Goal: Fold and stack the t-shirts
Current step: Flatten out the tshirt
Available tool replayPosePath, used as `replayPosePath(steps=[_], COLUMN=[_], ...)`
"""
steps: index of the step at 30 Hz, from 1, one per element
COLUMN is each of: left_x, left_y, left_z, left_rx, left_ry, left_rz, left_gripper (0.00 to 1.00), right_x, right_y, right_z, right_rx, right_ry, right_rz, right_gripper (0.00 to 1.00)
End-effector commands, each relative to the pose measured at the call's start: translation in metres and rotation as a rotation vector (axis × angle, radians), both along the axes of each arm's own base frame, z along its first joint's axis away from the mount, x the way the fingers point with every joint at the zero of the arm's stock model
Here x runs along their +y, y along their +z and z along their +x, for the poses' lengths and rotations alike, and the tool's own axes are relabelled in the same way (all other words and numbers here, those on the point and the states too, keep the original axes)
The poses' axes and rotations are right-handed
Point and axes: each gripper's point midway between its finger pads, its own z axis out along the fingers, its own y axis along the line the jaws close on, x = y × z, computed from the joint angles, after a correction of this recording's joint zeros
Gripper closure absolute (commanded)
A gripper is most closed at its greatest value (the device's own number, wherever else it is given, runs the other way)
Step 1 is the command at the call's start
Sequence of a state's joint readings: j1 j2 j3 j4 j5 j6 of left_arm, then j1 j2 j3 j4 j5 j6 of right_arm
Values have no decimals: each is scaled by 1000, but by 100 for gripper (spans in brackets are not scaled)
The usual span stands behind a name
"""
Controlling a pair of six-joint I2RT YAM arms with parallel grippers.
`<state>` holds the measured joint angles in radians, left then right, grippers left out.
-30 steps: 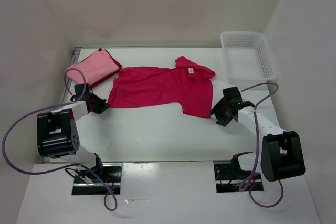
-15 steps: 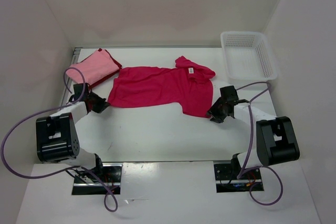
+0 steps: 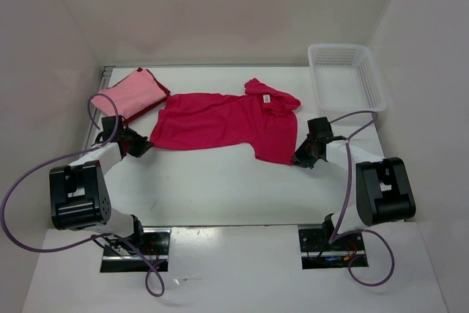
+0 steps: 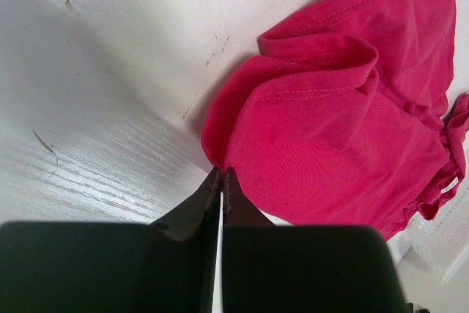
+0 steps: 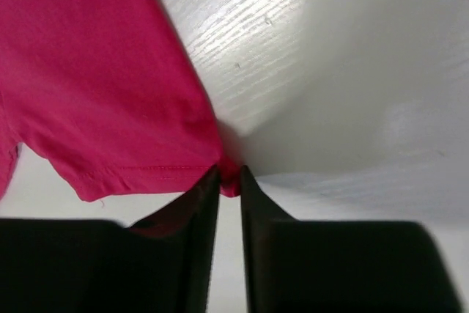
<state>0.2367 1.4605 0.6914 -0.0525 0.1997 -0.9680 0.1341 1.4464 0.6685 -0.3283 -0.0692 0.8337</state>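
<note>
Step in hand: fold the shirt [image 3: 220, 126], which is spread mid-frame on the counter [image 3: 220, 188]. Left tool [image 3: 145, 145] is clenched on its left corner. Right tool [image 3: 298, 158] is clenched on the lower-right hem corner, cloth showing between the tips. Both bites look thin. Judgement: lift both ends together and level, hem taut, then carry toward the top of the frame. A slip is likely if one side leads.

My top cam looks down from high at the near side, sees the whole table [image 3: 220, 188]. L + R wrist cams sit v. close, low; all share the red-pink shirt [image 3: 220, 121].
</note>
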Motion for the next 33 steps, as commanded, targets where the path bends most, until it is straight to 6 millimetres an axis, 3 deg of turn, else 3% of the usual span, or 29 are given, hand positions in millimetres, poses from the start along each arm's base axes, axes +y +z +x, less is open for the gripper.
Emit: replayPosePath(steps=[1, 4, 6, 7, 8, 9, 10, 11, 12, 13, 14, 15, 16, 18, 19, 20, 21, 22, 24, 25, 26, 28, 30, 31, 32, 33], left_x=[-6, -8, -15, -21, -21, -22, -25, -28, -35, -37, -39, -41, -41, -36, -33, -20, -17, -15, -16, -17, -19, -20, -17, -16, -13, -12], left_y=[9, 21, 35, 72, 79, 122, 144, 174, 202, 249, 272, 298, 339, 387, 406, 450, 466, 482, 515, 520, 521, 524, 512, 506, 482, 473], left_z=[2, 10, 15, 23, 23, 39, 40, 47, 51, 62, 66, 66, 67, 57, 53, 38, 30, 23, 5, 2, 1, -1, 7, 11, 23, 30], left_rx=[-34, -62, -79, -133, -151, -239, -265, -322, -381, -475, -521, -572, -651, -740, -774, -865, -891, -920, -992, -1006, -1007, -1015, -986, -979, -927, -919], left_ry=[-37, -46, -79, -118, -118, -137, -165, -181, -217, -243, -262, -271, -274, -260, -248, -217, -210, -200, -179, -179, -184, -180, -171, -172, -172, -169], left_rz=[9, 16, 25, 54, 59, 86, 112, 131, 111, 129, 137, 144, 174, 223, 237, 288, 300, 314, 325, 330, 312, 305, 299, 296, 279, 268], left_gripper=[100, 100, 100, 100, 100, 100, 100, 100, 100, 100, 100, 100, 100, 100, 100, 100, 100, 100, 100, 99, 99, 99, 99, 99, 99, 99], right_x=[1, 2, 3, 7, 7, 8, 7, 7, 5, 4, 4, 2, 1, -2, -5, -6, -7, -7, -7, -6, -6, -2, 4, 13, 17, 13], right_y=[7, 20, 49, 130, 131, 174, 192, 245, 269, 294, 341, 364, 418, 459, 513, 518, 535, 567, 589, 606, 616, 628, 626, 613, 605, 588], right_z=[18, 26, 30, 38, 38, 48, 40, 49, 49, 49, 49, 49, 49, 42, 26, 30, 26, 10, 0, -9, -18, -15, 3, 18, 32, 65], right_rx=[-37, -75, -165, -362, -364, -454, -455, -554, -595, -639, -713, -756, -863, -929, -1059, -1047, -1082, -1168, -1231, -1283, -1316, -1353, -1350, -1314, -1291, -1250], right_ry=[35, 44, 43, 52, 52, 63, 73, 81, 98, 107, 115, 122, 123, 121, 120, 119, 116, 118, 120, 125, 130, 148, 182, 235, 260, 267], right_rz=[-3, -4, 5, 28, 28, 29, 21, 21, -4, -11, -16, -37, -39, -57, -63, -77, -75, -63, -55, -47, -40, -28, -17, 20, 43, 44], right_gripper=[82, 100, 100, 100, 100, 100, 100, 100, 100, 100, 100, 100, 100, 100, 100, 100, 100, 100, 100, 100, 100, 100, 100, 100, 100, 100])
